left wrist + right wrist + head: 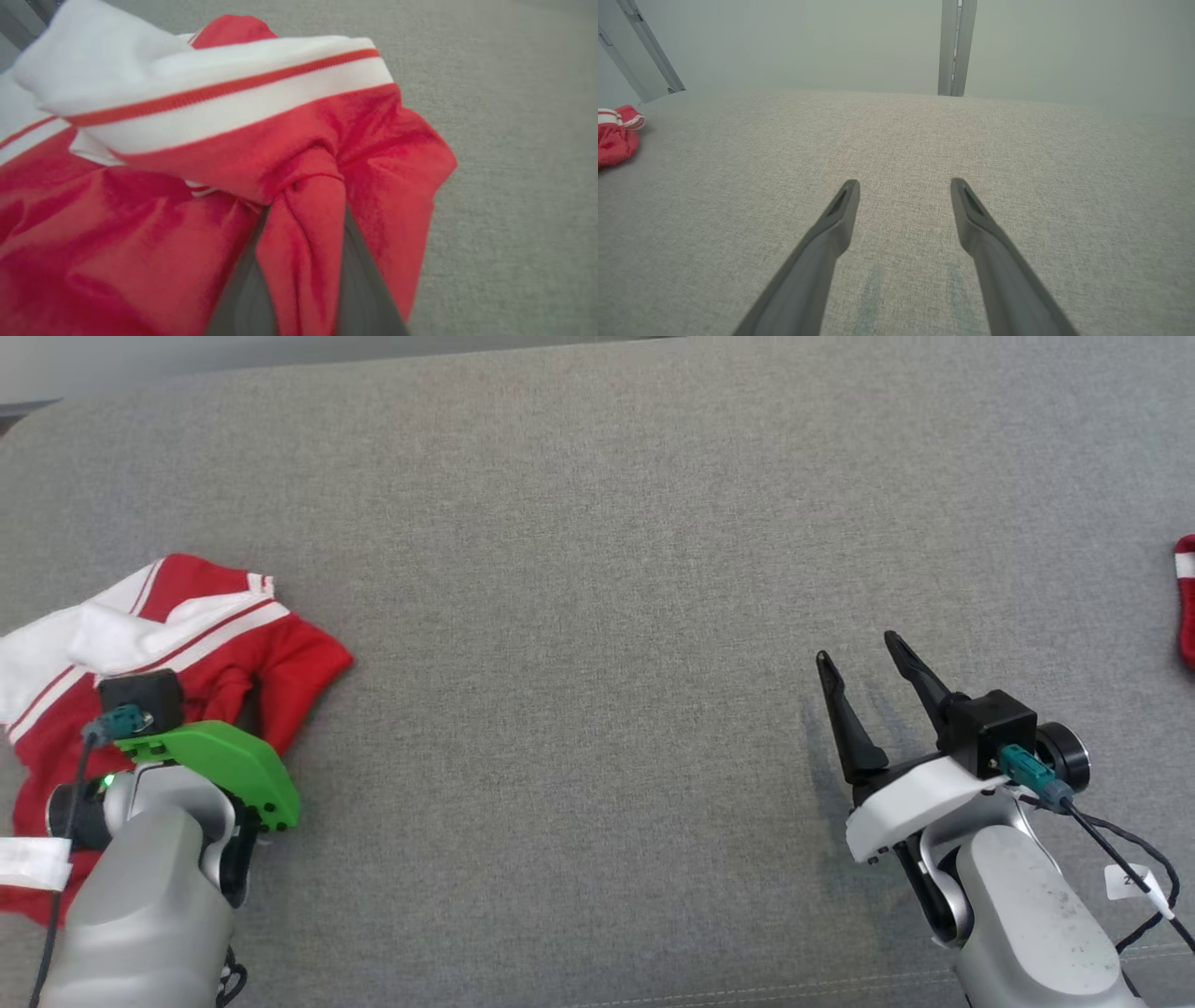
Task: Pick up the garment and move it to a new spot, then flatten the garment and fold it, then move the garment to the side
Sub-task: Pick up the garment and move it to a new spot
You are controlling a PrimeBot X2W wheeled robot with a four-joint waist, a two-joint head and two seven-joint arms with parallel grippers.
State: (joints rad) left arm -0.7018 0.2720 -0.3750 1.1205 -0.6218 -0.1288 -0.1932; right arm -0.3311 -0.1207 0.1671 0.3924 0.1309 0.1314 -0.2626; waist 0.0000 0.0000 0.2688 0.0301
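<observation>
Left wrist view: we find the left gripper clenched on a ridge of the garment, with red cloth bunched and creased between the two grey fingers at the lower middle of the frame. We judge the pinch is taken near the heap's edge so the shirt can be lifted clear for its move to a new spot.

The garment lies as a crumpled heap at the left edge of the head view, on the grey surface. It is soft, faintly glossy red cloth, and a white band with a red stripe crosses the upper frame. The surface is coarse woven fabric, flat and matte.

The right gripper stands released at lower right, its tapered black fingers apart over bare weave; we judge it is held in reserve for flattening. A second red bundle lies at the right edge, well apart.
</observation>
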